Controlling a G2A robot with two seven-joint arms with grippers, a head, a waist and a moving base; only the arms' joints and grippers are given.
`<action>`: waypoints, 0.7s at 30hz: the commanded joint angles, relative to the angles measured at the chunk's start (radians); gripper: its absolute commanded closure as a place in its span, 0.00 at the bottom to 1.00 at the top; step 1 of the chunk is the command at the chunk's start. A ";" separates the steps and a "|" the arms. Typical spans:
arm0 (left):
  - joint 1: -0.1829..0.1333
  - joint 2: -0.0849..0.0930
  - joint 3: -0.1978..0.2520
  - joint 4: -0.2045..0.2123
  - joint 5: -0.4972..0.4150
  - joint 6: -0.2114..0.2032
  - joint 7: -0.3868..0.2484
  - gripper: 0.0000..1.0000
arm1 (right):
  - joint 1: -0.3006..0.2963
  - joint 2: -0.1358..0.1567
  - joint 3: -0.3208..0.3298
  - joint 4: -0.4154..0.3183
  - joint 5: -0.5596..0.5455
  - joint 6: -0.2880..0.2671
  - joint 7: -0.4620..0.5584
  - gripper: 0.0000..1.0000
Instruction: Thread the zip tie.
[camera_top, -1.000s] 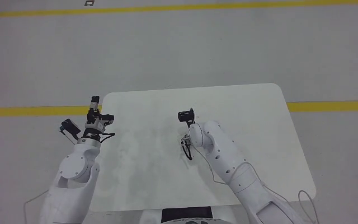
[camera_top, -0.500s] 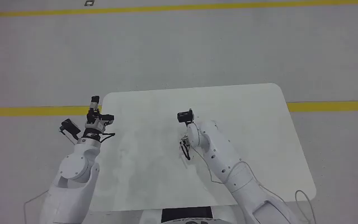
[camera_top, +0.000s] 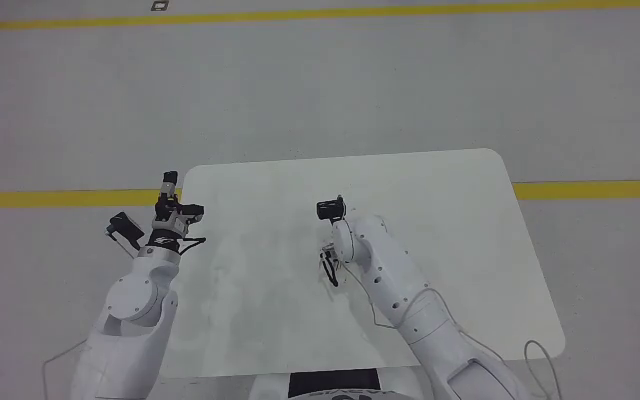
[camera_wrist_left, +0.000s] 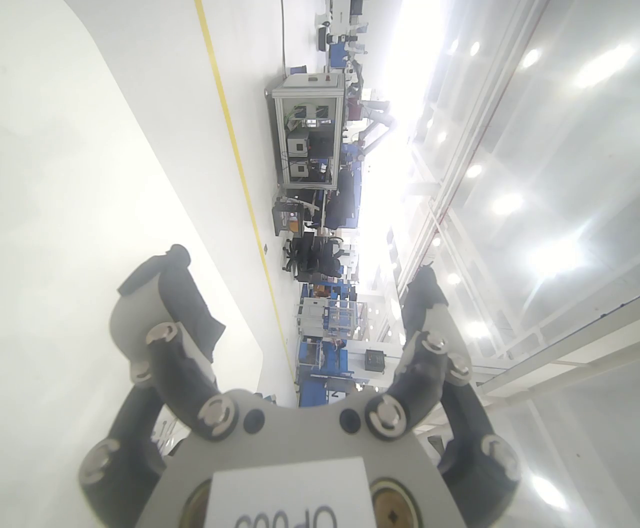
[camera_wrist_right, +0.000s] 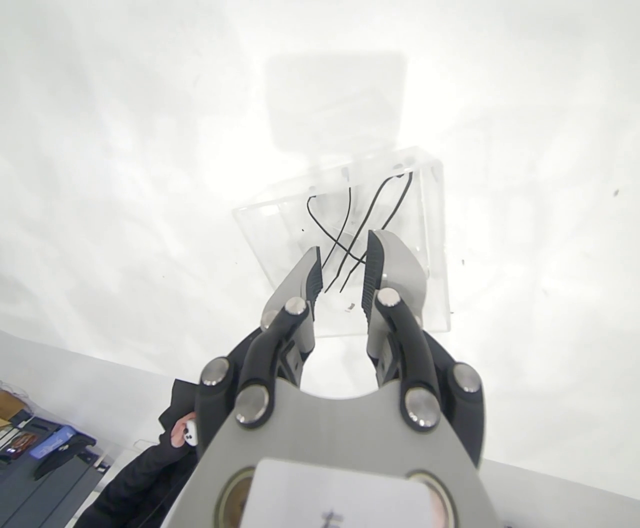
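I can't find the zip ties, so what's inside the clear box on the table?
Thin black zip ties lie crossed inside the clear box. The open right gripper hangs in front and covers part of their near ends.

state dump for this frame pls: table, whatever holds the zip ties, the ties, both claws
table: white, rounded corners
clear box: transparent, resting on the table near its middle
zip ties: thin black strands crossing inside the clear box; count unclear
right claw: open, above the clear box, fingertips either side of the crossed strands, nothing gripped
left claw: open, empty, by the table's left edge, away from the clear box
threading: cannot tell whether any tie is through its head
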 joint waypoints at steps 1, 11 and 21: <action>0.000 0.000 0.000 0.000 0.000 0.000 0.000 0.00 | 0.000 -0.002 0.002 -0.001 -0.008 0.000 0.003 0.79; 0.000 0.000 0.000 0.000 0.000 0.000 0.000 0.00 | -0.002 -0.018 -0.006 0.013 -0.084 0.000 0.020 0.77; 0.000 0.000 0.000 0.000 0.000 0.000 0.000 0.00 | 0.005 -0.045 -0.001 0.052 -0.142 0.000 0.020 0.82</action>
